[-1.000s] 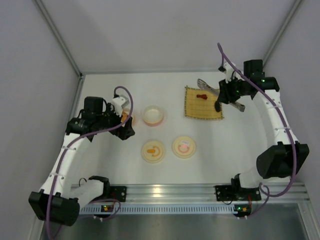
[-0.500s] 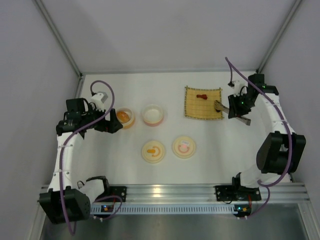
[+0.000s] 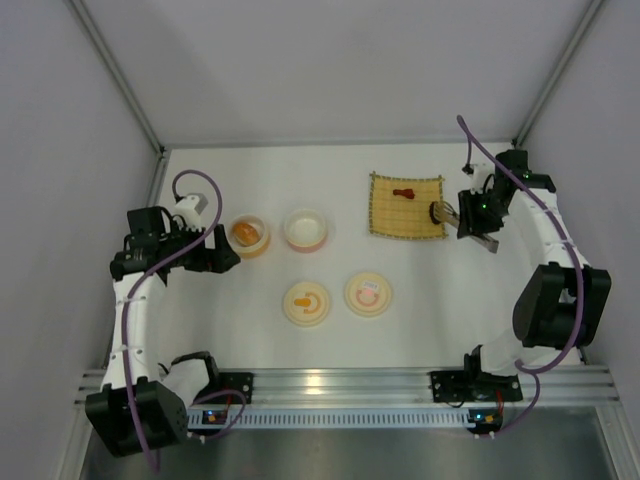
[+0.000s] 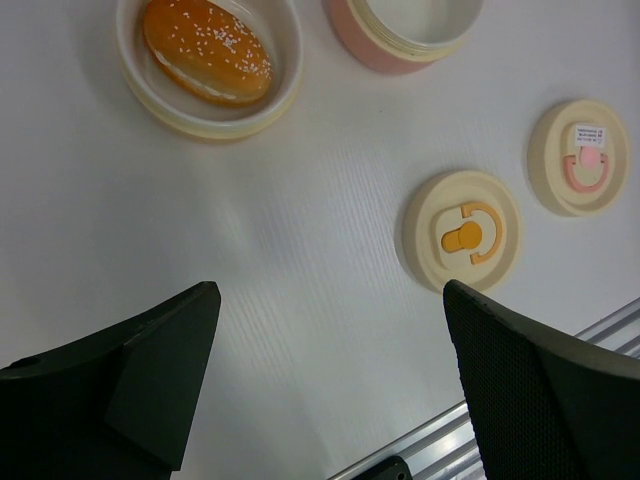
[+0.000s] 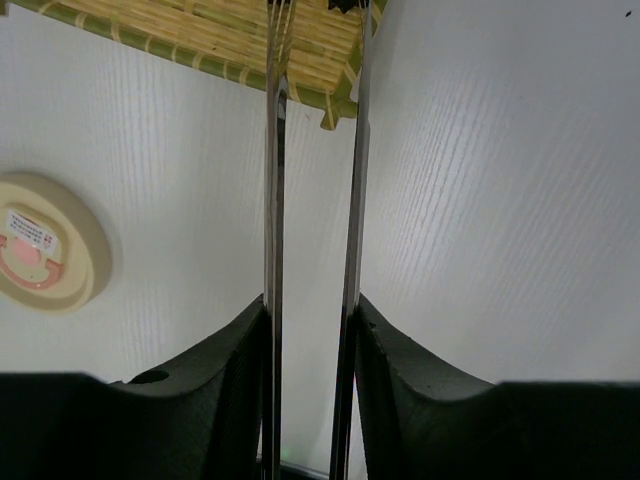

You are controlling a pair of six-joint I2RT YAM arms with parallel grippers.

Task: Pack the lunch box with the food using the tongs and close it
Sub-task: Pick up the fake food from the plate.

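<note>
White tabletop (image 3: 420, 330). Nearest, two lids (image 3: 306, 303) lie unfitted. Left gripper (image 4: 330, 295) hangs spread wide beside the bun (image 3: 246, 233), already bowled. Tongs (image 5: 275, 200) are clamped in right gripper (image 5: 312, 335), tips at mat (image 3: 390, 218). Picking judged underway: black piece (image 3: 435, 212) to be pinched next, red piece (image 3: 403, 193) beyond.

the bun bowl (image 3: 264, 241) and pink bowl (image 3: 290, 231) stand just beside each other, with the orange lid (image 3: 306, 302) and pink lid (image 3: 368, 294) in a row nearer the rail, leaving a bare band of table (image 3: 230, 180) between the rows and open table behind the bowls. the mat (image 3: 400, 218) fills the far right, and the tongs (image 5: 273, 200), pinched in the right gripper (image 5: 310, 305), block its right edge. the left gripper (image 4: 328, 290), jaws wide, hangs left of the bun bowl.
</note>
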